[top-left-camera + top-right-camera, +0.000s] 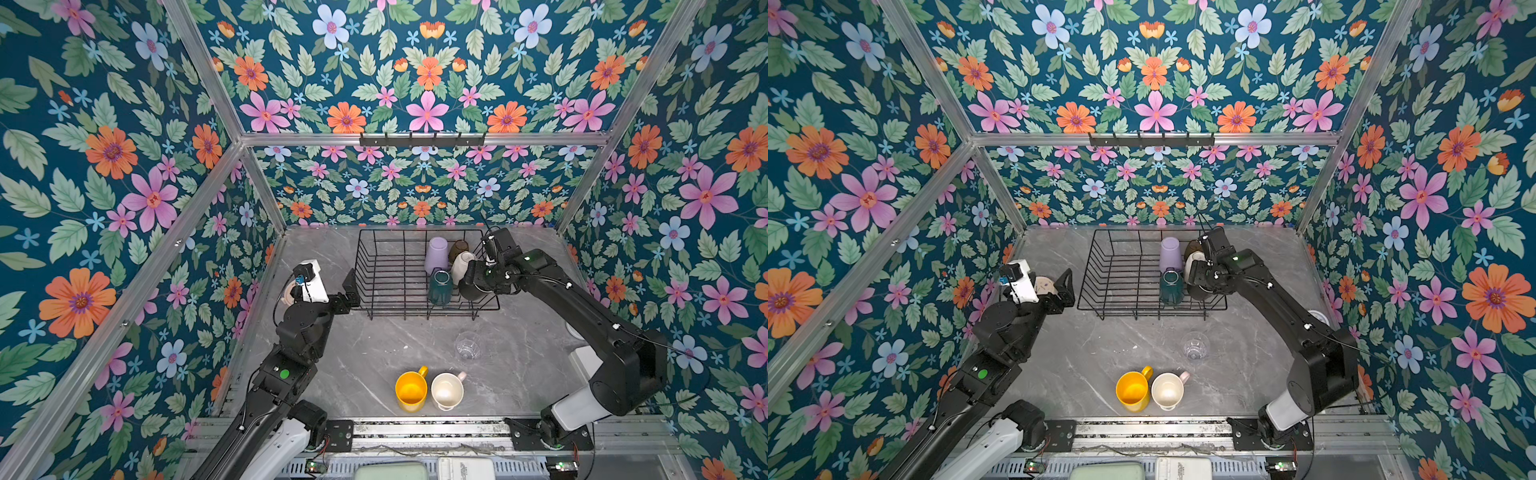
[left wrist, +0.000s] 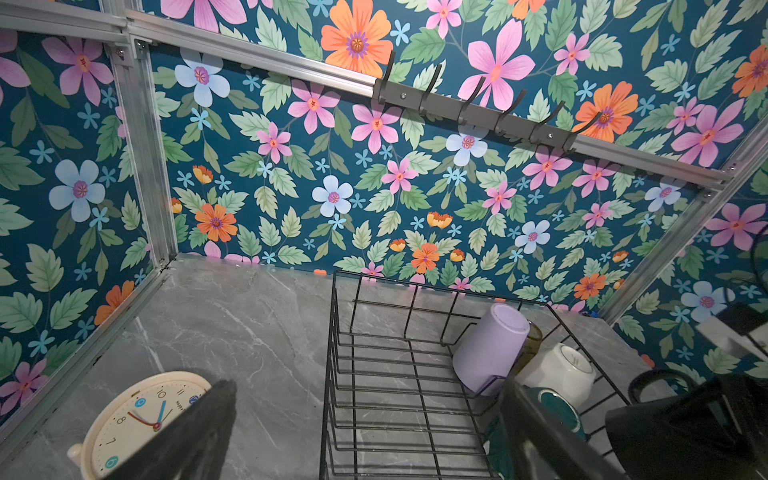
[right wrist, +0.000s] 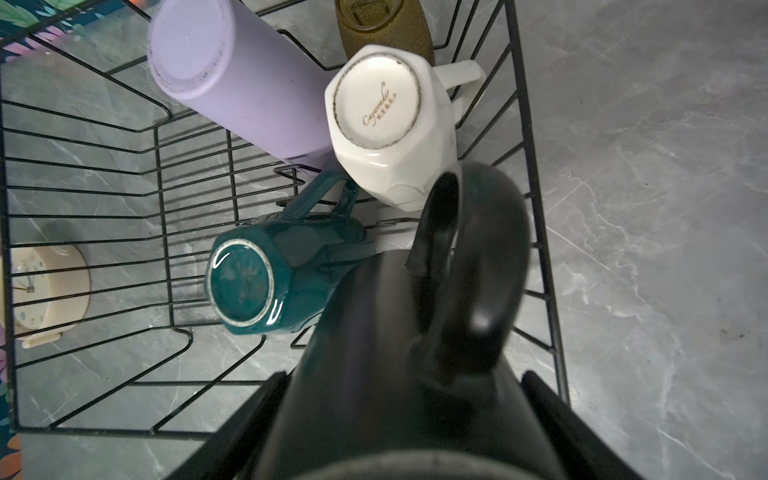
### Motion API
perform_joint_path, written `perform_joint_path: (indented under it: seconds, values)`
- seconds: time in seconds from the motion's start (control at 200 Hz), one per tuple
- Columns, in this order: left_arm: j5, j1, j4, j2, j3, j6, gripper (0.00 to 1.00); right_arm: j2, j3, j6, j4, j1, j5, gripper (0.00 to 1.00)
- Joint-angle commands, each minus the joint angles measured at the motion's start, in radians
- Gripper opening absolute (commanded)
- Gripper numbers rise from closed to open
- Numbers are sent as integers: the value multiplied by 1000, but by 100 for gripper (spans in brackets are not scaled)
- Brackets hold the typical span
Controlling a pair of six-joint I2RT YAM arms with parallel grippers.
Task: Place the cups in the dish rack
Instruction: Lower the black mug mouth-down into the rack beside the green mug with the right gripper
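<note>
The black wire dish rack (image 1: pixel 376 266) stands at the back of the table. Along its right side are a lilac tumbler (image 1: pixel 436 254), an olive-brown tumbler (image 1: pixel 458 248), a white mug (image 3: pixel 386 124) and a dark-green mug (image 3: pixel 249 286), all bottom up. My right gripper (image 3: pixel 403 395) is shut on a black mug (image 3: pixel 478 249) above the rack's near right corner. My left gripper (image 2: pixel 370 415) stands open and empty by the rack's left side. On the table in front stand a clear glass (image 1: pixel 467 345), a yellow mug (image 1: pixel 411 390) and a pale-pink mug (image 1: pixel 447 390).
A round pale clock (image 2: pixel 137 419) lies to the left of the left gripper, near the left wall. Part of a round white clock (image 1: pixel 1318 318) shows behind the right arm. A black hook rail (image 1: pixel 422 139) hangs on the back wall.
</note>
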Motion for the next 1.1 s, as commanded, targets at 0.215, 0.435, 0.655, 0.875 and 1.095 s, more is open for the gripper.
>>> perform_joint_path:
  seconds: [0.215, 0.435, 0.655, 0.875, 1.095]
  values:
    - [-6, 1, 10, -5, -4, 8, 100, 84, 1, 20, 81, 15, 28, 0]
    - [-9, 1, 10, -8, -4, 8, 100, 169, -5, 32, 100, 22, 32, 0]
    - [-9, 1, 7, -8, -4, 7, 100, 203, 2, 36, 98, 27, 26, 10]
    - [-12, 0, 3, -8, -4, 7, 100, 181, -12, 35, 100, 29, 23, 60]
    - [-24, 0, -2, -5, -1, 3, 100, 146, -17, 27, 110, 28, 20, 79]
